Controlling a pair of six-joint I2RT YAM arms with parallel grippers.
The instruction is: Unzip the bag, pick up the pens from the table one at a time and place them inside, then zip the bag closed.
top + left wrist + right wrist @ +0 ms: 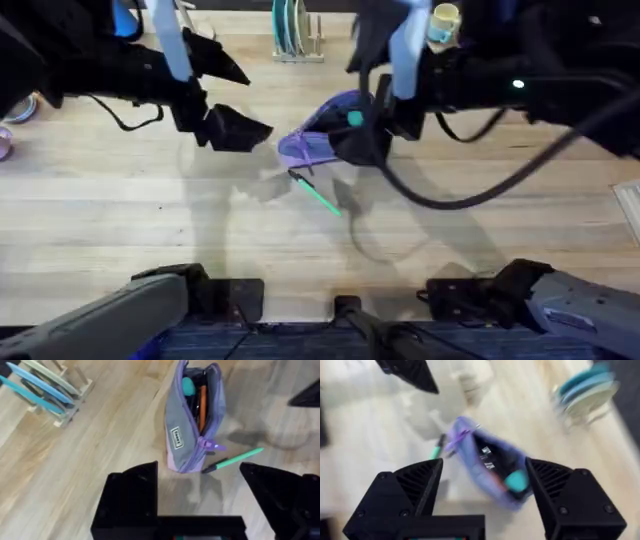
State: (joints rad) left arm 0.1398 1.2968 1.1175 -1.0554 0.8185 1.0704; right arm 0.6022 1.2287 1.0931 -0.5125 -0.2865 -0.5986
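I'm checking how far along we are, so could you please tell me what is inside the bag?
The bag lies unzipped. Inside, an orange pen and a round teal item show against dark contents I cannot identify. The green pen lies outside on the table.

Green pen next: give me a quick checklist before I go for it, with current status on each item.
1. Bag unzipped, mouth open: ok.
2. Orange pen already inside the bag: ok.
3. Green pen lying free on the table, beside the bag's zipper end: ok.
4. Left gripper open and empty: ok.
5. Right gripper open and empty, above the bag: ok.
6. Green pen touching the bag or just beside it: cannot tell.
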